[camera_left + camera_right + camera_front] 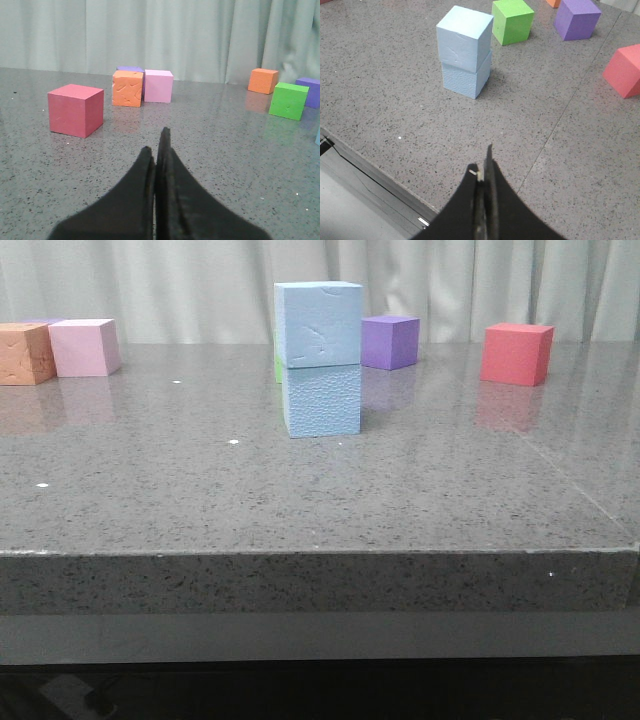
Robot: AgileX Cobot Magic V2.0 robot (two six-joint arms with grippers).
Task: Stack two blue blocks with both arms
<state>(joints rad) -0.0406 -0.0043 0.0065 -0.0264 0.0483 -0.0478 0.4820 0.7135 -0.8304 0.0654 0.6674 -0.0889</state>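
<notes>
We see the right gripper [484,165] pressed together, held above the table [395,100] edge, angled down toward the 2 blue blocks [465,55], stacked beside the green cube [512,21]. The left gripper [156,150] hangs low, also closed, empty.

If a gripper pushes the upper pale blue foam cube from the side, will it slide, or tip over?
The upper pale blue foam cube probably slides or topples easily: it looks like light foam and merely rests on the lower pale blue pebbled cube. It sits slightly offset, so stability seems reduced. Its flat faces mean it would not roll.
</notes>
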